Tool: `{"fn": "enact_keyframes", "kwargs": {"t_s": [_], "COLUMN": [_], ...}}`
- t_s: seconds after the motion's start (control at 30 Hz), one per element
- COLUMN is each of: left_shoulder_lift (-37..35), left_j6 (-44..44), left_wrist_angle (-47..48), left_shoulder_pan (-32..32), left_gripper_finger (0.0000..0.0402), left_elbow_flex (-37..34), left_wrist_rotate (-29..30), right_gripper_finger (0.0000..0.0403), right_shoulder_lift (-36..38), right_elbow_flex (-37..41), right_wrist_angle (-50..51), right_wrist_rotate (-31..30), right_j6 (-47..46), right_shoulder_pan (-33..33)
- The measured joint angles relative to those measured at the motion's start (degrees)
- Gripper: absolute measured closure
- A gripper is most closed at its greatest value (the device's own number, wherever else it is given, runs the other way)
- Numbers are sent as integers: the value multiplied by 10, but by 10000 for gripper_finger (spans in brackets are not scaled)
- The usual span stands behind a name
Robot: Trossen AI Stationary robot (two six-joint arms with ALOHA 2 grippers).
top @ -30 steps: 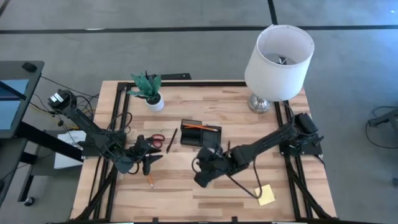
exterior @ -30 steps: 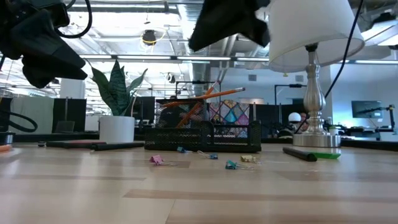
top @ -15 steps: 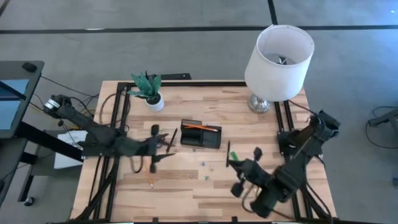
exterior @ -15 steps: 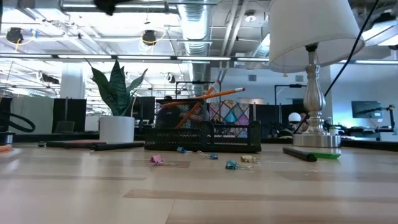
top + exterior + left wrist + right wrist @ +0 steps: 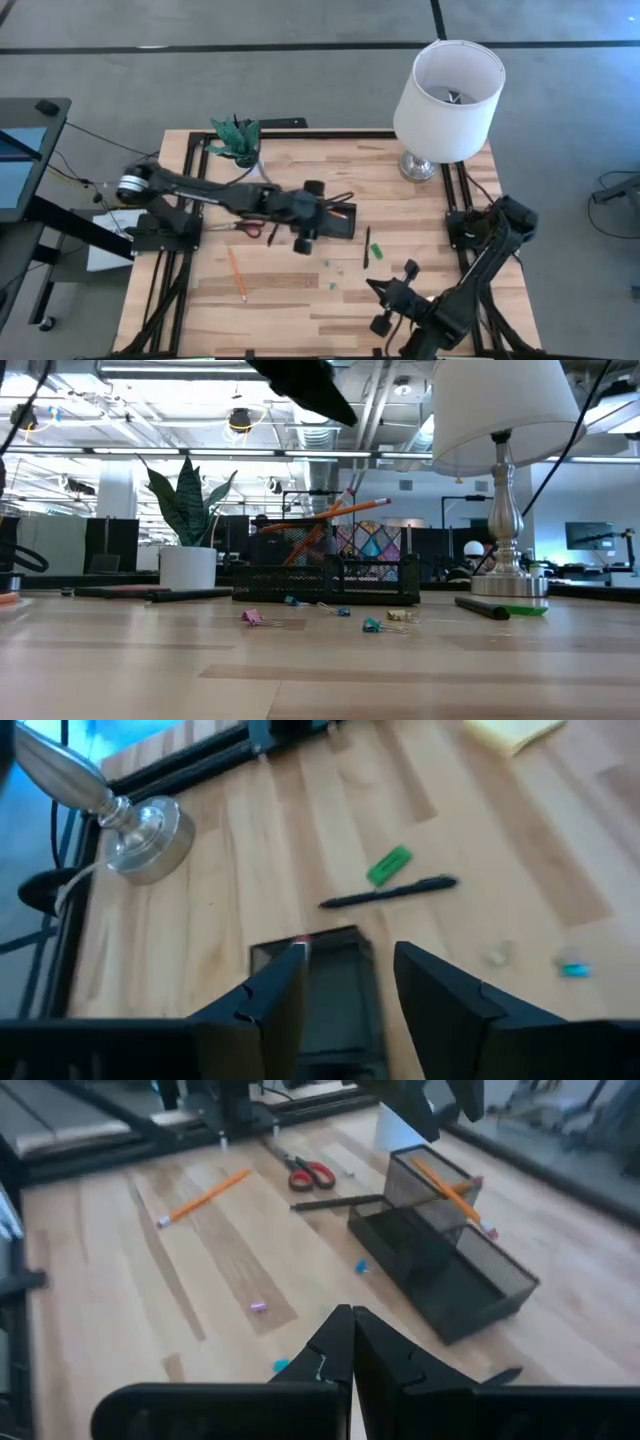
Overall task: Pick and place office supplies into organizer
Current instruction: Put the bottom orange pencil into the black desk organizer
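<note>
Presently, the left gripper (image 5: 350,955) stands with its fingers spread and nothing between them. It hangs directly above 1 end of the organizer (image 5: 335,1010), apart from it, with the tray's open compartment showing between the 2 fingers.

Against the view of 1 second ago, we note 2 changes. The left arm has swung from the scissors' area on the table's left across to the organizer. The right arm has drawn back from the table's middle; the right gripper (image 5: 352,1330) now sits near the front right corner, fingers pressed together, holding nothing.

We judge that the left arm is still moving in, empty, and has not just dropped anything off. The right arm's retreat leaves the middle ground free for the next pick.

Outward from the left gripper:
- At least 1 orange pencil (image 5: 335,512) leans in the organizer.
- The scissors (image 5: 248,228) lie just beside the organizer, on the left arm's side.
- The black pen (image 5: 366,247) and green block (image 5: 376,249) lie together near its other end.
- The clips (image 5: 250,618) are scattered in front of it.
- 1 loose pencil (image 5: 237,275) lies well apart, toward the front left.
- The sticky-note pad (image 5: 510,730) lies farthest off.
</note>
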State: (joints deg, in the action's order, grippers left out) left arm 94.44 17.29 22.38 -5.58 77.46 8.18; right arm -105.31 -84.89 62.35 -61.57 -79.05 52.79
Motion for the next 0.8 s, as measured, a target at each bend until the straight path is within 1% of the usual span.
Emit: {"fn": "enact_keyframes", "kwargs": {"t_s": [0.13, 0.27, 0.37, 0.47, 0.57, 0.67, 0.8], "left_shoulder_lift": [47, 89, 110, 118, 117, 117, 123], "left_j6": [19, 32, 67, 82, 82, 82, 69], "left_wrist_angle": [28, 33, 34, 15, 10, 9, 3], "left_shoulder_pan": [9, 12, 11, 8, 11, 18, 28], "left_gripper_finger": [225, 207, 199, 196, 195, 195, 195], "left_elbow_flex": [36, 38, 38, 38, 38, 38, 39], "left_wrist_rotate": [-2, -1, 22, 52, 56, 56, 23], "right_gripper_finger": [403, 403, 403, 403, 403, 403, 403], "right_shoulder_lift": [13, 21, 21, 22, 22, 22, 22], "right_elbow_flex": [0, 0, -1, 0, 0, 0, 0], "right_wrist_angle": [37, 87, 115, 118, 119, 125, 126], "right_wrist_rotate": [0, -17, -17, -17, -16, -15, -15], "right_j6": [-50, -88, -113, -125, -125, -125, -121], "right_shoulder_pan": [27, 57, 72, 80, 80, 79, 78]}}
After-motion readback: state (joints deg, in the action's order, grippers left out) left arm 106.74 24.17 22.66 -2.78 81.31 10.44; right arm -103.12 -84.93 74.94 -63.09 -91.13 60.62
